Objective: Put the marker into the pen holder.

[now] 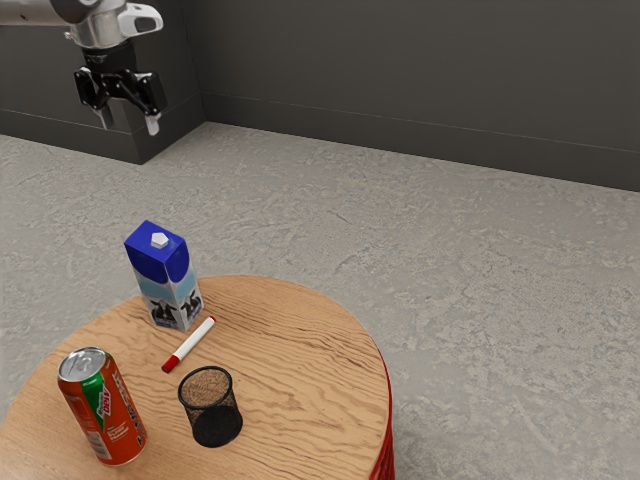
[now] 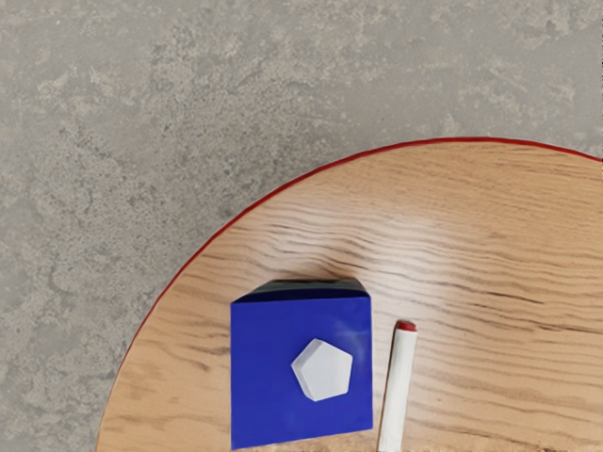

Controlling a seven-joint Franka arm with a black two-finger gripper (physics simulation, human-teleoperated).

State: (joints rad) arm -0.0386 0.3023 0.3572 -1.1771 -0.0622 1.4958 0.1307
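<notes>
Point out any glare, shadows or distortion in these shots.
In the wrist view, pale glare washes over the wood of the table, and a thin shadow runs along one side of the marker; in the exterior view, the can and the carton appear to lean, probably a perspective effect, and the wall looks dark.

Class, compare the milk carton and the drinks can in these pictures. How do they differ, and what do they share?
The carton is boxy with flat sides, while the can is round. The carton is blue and white with a black-and-white cow picture; the can is mostly orange-red with a green patch. The carton has a raised white cap on top, whereas the can has a flat silver lid. Both stand upright on the wooden table.
</notes>
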